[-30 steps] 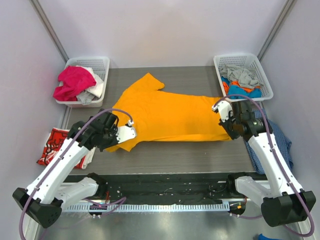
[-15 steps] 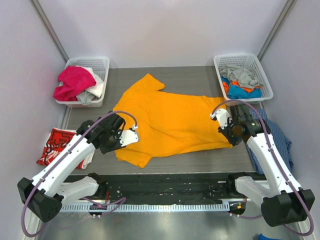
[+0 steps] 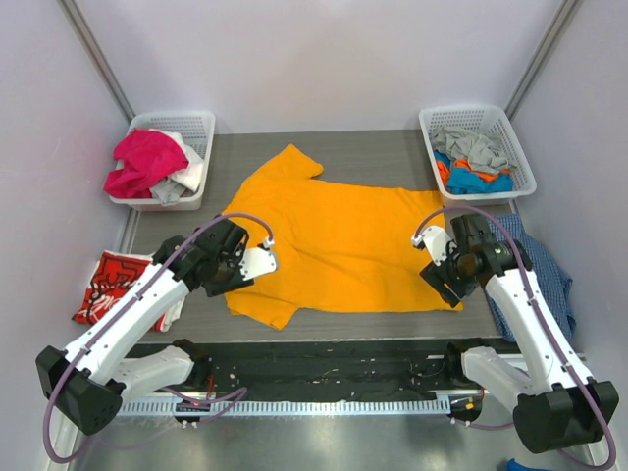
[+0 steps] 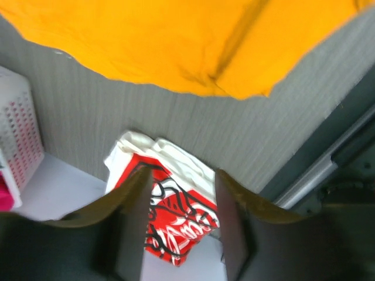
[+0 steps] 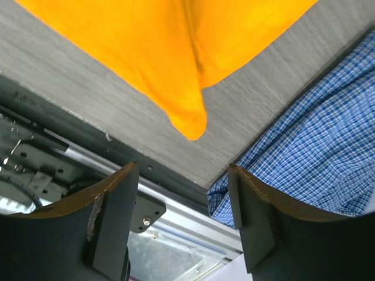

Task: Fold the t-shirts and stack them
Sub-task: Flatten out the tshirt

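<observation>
Cloth fills the middle of the desk (image 3: 373, 147): the orange t-shirt (image 3: 334, 240) lies spread flat, hem toward 3 o'clock, one sleeve reaching toward 11 o'clock and the other toward 7 o'clock. It looks laid out this way so both arms can reach opposite ends for a fold. The left end effector (image 3: 263, 261) hovers over the shirt's 9 o'clock side near the lower sleeve, jaws parted and gripping nothing. The right end effector (image 3: 439, 278) hangs by the hem corner at 4 o'clock, likewise spread wide and empty, the corner lying free on the desk just ahead of it. The red t-shirt (image 3: 110, 285) with white lettering sits folded at 8 o'clock, probably as the base of the stack. Two baskets (image 3: 196, 123) at 10 and 2 o'clock hold more clothes, and a blue checked cloth (image 3: 535, 280) lies at 3 o'clock. Folding of the orange shirt seems barely begun.
</observation>
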